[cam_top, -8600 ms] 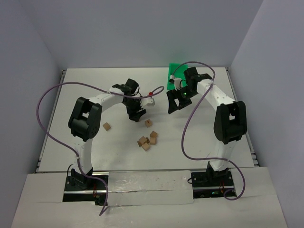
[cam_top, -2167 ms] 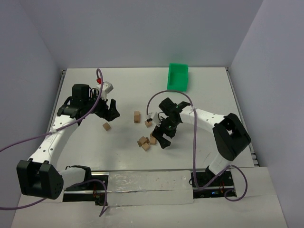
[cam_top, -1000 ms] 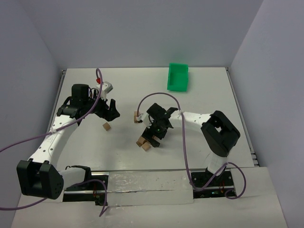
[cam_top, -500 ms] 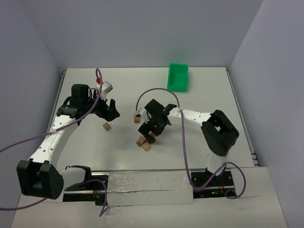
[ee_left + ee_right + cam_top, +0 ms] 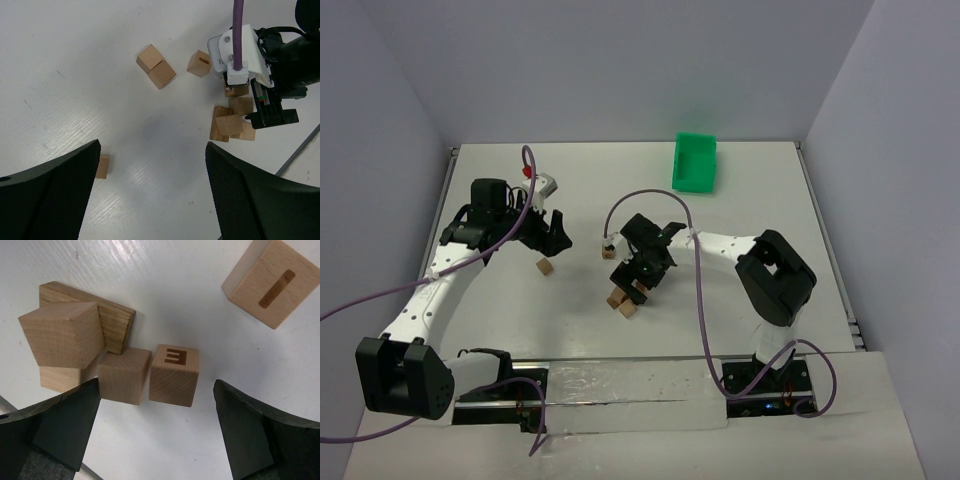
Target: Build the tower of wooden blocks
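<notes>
Nearby, wood blocks (image 5: 174, 375); farther, green bin (image 5: 694, 163).

Lone block (image 5: 103, 166) half hidden behind left hand (image 5: 152, 146); pile's bottom block (image 5: 60, 379) mostly covered by tilted cube (image 5: 62, 335).

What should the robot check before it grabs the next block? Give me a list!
1. Right gripper open: ok, its fingers are wide apart.
2. Cube between them: ok, the cube marked E sits there.
3. Room to grab just one: not ok, a plain cube sits right beside it.
4. Pile steady: not ok, a tilted cube rests on other blocks close by.
5. Left gripper out of the way: ok, it is open and off to the side.
6. Tower started: cannot tell whether the pair of cubes is stacked.
</notes>
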Motion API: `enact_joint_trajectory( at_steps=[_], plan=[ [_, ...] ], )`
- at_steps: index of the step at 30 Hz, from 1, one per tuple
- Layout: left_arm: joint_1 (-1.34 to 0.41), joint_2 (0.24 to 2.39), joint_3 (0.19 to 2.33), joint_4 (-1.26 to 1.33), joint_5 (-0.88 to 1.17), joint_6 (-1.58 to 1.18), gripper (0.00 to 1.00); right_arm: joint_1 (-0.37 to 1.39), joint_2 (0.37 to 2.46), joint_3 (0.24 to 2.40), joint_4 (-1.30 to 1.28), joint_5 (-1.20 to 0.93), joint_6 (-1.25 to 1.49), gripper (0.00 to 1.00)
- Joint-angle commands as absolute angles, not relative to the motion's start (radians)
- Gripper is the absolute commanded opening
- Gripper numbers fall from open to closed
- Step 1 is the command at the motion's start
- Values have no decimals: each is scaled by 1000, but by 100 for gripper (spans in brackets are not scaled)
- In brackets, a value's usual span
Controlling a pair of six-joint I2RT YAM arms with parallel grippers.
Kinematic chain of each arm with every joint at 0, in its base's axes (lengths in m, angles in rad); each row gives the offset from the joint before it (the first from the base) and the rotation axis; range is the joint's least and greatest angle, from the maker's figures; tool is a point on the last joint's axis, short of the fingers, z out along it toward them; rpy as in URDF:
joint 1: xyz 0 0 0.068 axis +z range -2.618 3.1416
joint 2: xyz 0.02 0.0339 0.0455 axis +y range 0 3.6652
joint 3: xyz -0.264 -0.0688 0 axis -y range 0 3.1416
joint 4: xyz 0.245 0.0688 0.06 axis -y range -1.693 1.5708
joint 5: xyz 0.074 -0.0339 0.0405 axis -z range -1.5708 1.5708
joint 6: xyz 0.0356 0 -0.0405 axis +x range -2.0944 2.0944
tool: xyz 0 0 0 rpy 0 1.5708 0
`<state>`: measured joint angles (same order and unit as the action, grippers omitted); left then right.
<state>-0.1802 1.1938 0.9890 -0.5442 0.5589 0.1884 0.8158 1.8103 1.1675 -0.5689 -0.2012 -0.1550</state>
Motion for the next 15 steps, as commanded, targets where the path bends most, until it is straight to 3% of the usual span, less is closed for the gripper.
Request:
enact_joint_trajectory(
  at_steps=[1,15],
  plan=[
    [-172,1170,988,-524,592,199,91,824,1828,1197,-538,-160,-147,100],
    [-169,1186,984,-512,598,196,91,824,1849,1218,-530,-168,-137,98]
  ],
)
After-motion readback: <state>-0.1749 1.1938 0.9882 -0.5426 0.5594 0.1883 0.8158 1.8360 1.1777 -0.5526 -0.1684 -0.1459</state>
